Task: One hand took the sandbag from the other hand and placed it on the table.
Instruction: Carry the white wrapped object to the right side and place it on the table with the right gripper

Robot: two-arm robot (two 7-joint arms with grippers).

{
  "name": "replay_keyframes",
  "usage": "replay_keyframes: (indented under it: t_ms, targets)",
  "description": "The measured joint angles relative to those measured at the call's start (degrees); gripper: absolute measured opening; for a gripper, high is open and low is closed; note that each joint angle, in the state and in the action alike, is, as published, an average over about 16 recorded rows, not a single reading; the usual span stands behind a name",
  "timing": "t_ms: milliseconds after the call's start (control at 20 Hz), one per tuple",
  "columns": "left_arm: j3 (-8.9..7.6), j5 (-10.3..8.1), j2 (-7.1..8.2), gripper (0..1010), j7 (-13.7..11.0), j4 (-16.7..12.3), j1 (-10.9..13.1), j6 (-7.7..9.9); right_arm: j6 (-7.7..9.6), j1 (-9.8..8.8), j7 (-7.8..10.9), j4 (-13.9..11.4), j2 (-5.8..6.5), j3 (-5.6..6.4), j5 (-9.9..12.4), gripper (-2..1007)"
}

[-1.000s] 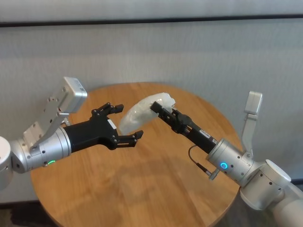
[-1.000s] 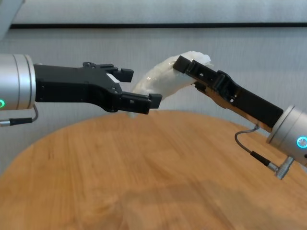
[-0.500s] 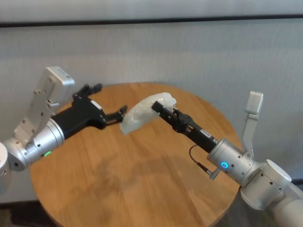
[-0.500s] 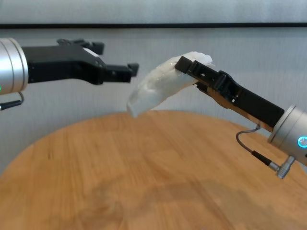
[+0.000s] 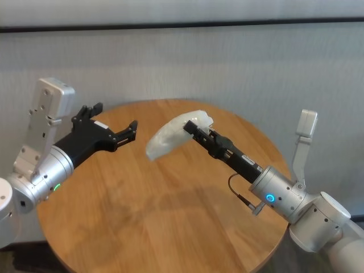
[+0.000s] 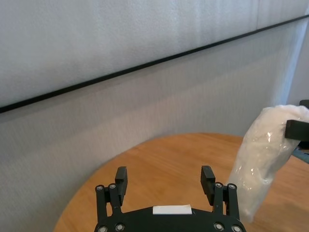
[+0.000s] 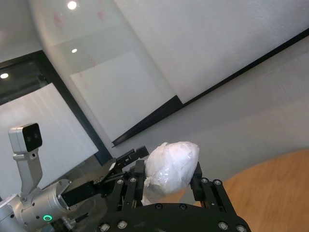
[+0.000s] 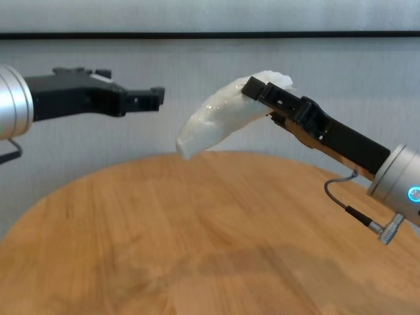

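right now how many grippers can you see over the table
2. The left gripper is open and empty above the table's left side. The right gripper is shut on the sandbag, holding it in the air above the middle.

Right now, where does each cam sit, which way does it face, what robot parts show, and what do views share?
Head: high, looking down at the round wooden table; both arms, open left claw, right claw shut on sandbag.
Chest: low, facing across the table; both claws.
Left wrist: behind the left claw, facing the wall.
Right wrist: behind the right claw, facing the left arm.
All four share the sandbag.
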Motion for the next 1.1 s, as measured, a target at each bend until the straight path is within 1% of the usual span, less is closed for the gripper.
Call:
replay_keyframes:
  t_ms: [300, 550, 750, 1100]
  targets:
    - [-0.91, -0.14, -0.84, 1002, 1.2, -0.1, 0.8, 2.22, 0.05, 0.02, -0.59, -0.1, 0.18, 0.07, -0.4, 543]
    - [-0.97, -0.13, -0.88, 1002, 1.2, -0.1, 0.9, 2.52, 0.22, -0.29, -1.79, -1.0, 0.79, 0.22, -0.8, 543]
    - [-0.86, -0.09, -0.81, 1002, 1.3, 0.0, 0.8, 2.46, 0.38, -0.78, -3.5, -2.3, 1.71, 0.4, -1.5, 543]
    - [-0.68, 0.01, -0.7, 1002, 1.4, 0.0, 0.7, 2.35, 0.77, -2.06, -7.49, -5.4, 4.01, 0.96, -3.1, 543]
